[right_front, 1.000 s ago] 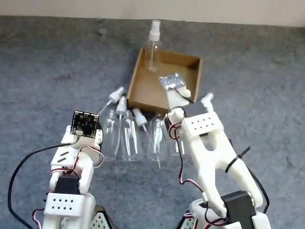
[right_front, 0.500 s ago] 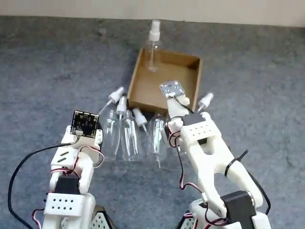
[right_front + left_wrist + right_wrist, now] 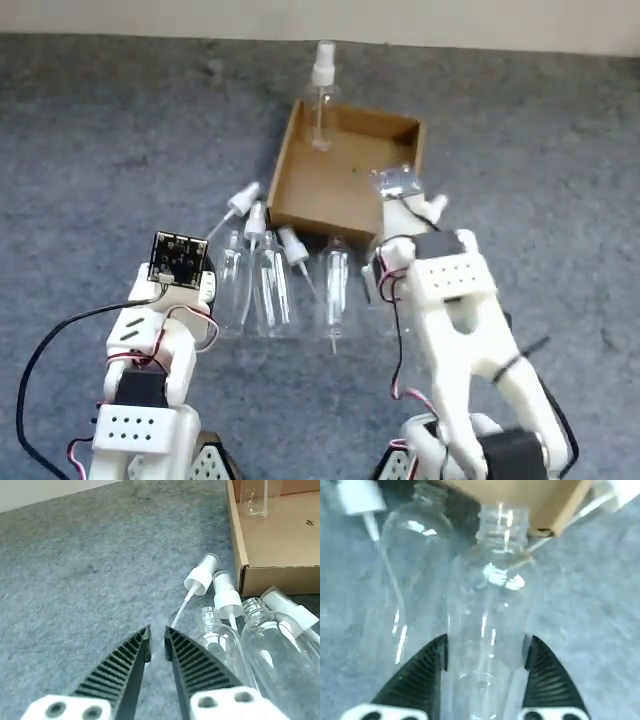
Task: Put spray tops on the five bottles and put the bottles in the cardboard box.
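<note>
A cardboard box lies at the far middle of the carpet. One capped bottle stands in its far-left corner. Several clear uncapped bottles lie side by side in front of the box, with loose spray tops around their necks. In the right wrist view my right gripper has closed on the rightmost lying bottle, one finger on each side. Beside it lies another bottle. My left gripper hovers over bare carpet left of the bottles, its fingers a narrow gap apart and holding nothing.
Another spray top lies by the box's right front corner. One more spray top rests between two bottle necks. Grey carpet stretches free to the left and right of the cluster.
The right arm has shifted slightly rightward and nearer, still over the rightmost lying bottle. The left arm has stayed put.
</note>
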### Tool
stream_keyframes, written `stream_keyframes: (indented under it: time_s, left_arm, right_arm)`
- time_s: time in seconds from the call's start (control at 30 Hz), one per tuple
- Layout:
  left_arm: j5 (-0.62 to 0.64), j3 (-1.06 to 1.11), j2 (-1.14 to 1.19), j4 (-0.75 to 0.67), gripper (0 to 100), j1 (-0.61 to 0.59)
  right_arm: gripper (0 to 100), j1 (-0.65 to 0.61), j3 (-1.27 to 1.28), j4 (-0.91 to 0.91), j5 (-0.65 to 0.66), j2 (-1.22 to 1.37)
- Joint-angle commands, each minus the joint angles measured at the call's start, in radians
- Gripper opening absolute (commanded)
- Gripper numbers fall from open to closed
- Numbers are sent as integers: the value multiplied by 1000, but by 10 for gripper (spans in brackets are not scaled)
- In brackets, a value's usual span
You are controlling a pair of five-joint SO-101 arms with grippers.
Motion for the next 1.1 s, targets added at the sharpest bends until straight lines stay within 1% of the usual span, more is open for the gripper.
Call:
stream_keyframes:
  time_s: [0.0, 0.07, 0.13, 0.2, 0.27, 0.4, 0.5, 0.57, 0.67, 0.77, 0.93, 1.0, 1.07]
  left_arm:
    - [-9, -12, -13, -20, 7, -12]
    - [-9, -15, -13, -18, 7, -12]
    - [-9, -15, -13, -18, 7, -12]
    - [-9, -16, -13, -17, 7, -12]
    - [-38, -31, -12, -11, 7, -12]
    - [-60, -156, -1, 152, 7, -8]
    - [-64, -249, 4, 247, 7, -5]
    - [-120, -329, 41, 305, 7, -5]
    - [-226, -527, 200, 414, 7, -12]
    - [-276, -788, 446, 578, 7, -12]
    - [-284, -1242, 905, 804, 11, -12]
    - [-284, -1408, 1075, 862, 12, -12]
    - [-284, -1564, 1239, 893, 34, -8]
  right_arm:
    - [69, 58, -68, 97, 41, -180]
    - [69, 116, -70, 145, 61, -240]
    - [69, 196, -71, 183, 135, -262]
    - [69, 291, -67, 183, 192, -260]
    - [69, 378, -64, 148, 232, -260]
    - [69, 542, -31, 84, 319, -248]
    - [69, 630, 5, 18, 387, -174]
    - [69, 673, 12, -16, 420, -93]
    - [69, 714, 12, -77, 433, 41]
    - [69, 710, 8, -116, 431, 156]
    - [73, 728, 8, -208, 436, 269]
    - [74, 742, 8, -228, 437, 288]
    - [74, 746, 8, -226, 485, 295]
